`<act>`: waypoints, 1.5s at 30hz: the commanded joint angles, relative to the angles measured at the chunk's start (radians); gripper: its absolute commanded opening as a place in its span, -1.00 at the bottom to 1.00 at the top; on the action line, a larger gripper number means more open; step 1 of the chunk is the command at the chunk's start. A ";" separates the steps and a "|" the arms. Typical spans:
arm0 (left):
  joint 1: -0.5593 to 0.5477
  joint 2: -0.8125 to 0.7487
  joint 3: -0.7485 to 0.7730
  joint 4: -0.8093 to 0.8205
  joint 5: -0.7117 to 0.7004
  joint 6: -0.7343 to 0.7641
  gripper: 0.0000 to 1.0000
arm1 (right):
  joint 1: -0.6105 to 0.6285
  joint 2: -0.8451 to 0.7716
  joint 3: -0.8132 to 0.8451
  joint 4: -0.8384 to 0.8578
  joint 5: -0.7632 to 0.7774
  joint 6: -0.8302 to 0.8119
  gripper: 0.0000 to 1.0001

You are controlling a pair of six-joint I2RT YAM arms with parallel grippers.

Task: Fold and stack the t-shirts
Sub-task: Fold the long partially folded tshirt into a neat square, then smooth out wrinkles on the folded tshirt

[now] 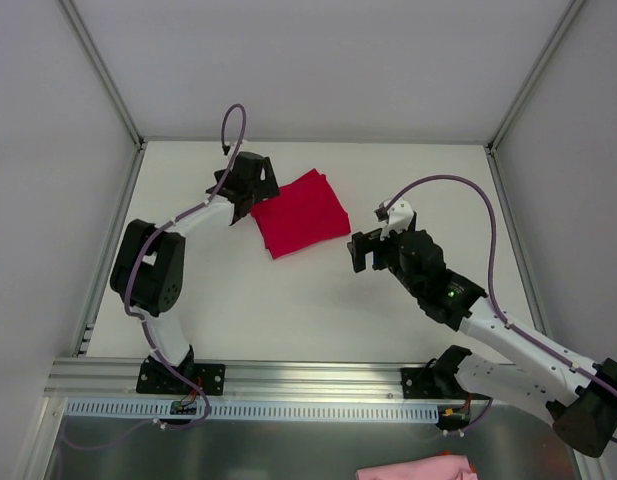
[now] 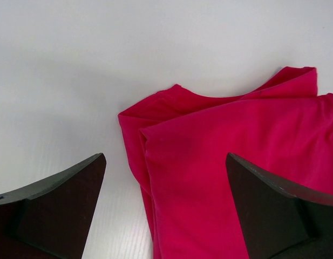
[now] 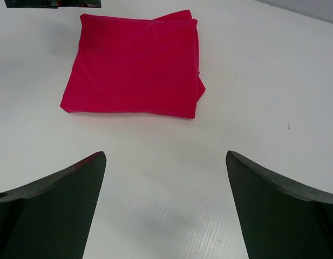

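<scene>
Surface: white table (image 1: 288,310) is sitting between plain white walls (image 1: 48,150), with a metal rail (image 1: 288,375) running along its near edge.
Cloth: one crimson t-shirt (image 1: 299,213) is lying folded into a rough square on the far middle of the table, turned at a slant. Its layers are showing unevenly along one edge in my left wrist view (image 2: 236,162).
Left arm: my left arm (image 1: 148,265) is bending up and reaching to the fold's left edge.
Left jaws: my left jaws are standing wide apart and gripping nothing. One finger is hanging over bare table, the other over red cloth. I cannot tell whether either is touching.
Right arm: my right arm (image 1: 458,300) is stretching in from the near right.
Right jaws: my right jaws are gaping fully and holding nothing. They are hovering over bare table just right of the fold, pointing toward it and apart from it (image 3: 136,65).
Off the table: pink cloth (image 1: 416,468) is showing at the bottom edge of the overhead view, below the rail.
</scene>
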 commanded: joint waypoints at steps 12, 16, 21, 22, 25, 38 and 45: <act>0.032 -0.151 -0.039 -0.048 0.075 -0.035 0.98 | 0.004 -0.043 0.029 0.040 -0.074 0.075 0.99; 0.032 -0.165 -0.045 -0.052 0.071 -0.035 0.97 | 0.004 -0.046 0.028 0.040 -0.095 0.075 0.99; 0.033 -0.182 -0.046 -0.054 0.069 -0.028 0.98 | 0.004 -0.056 0.026 0.040 -0.092 0.067 0.99; 0.032 -0.185 -0.046 -0.054 0.071 -0.028 0.98 | 0.004 -0.056 0.028 0.038 -0.086 0.067 0.99; 0.033 -0.186 -0.042 -0.058 0.069 -0.027 0.97 | 0.004 -0.056 0.026 0.035 -0.077 0.069 0.99; 0.033 -0.199 -0.045 -0.063 0.078 -0.016 0.97 | 0.006 -0.076 0.022 0.023 -0.063 0.067 0.99; 0.033 -0.183 -0.051 -0.049 0.088 -0.005 0.97 | 0.004 -0.100 0.012 0.018 -0.049 0.067 0.99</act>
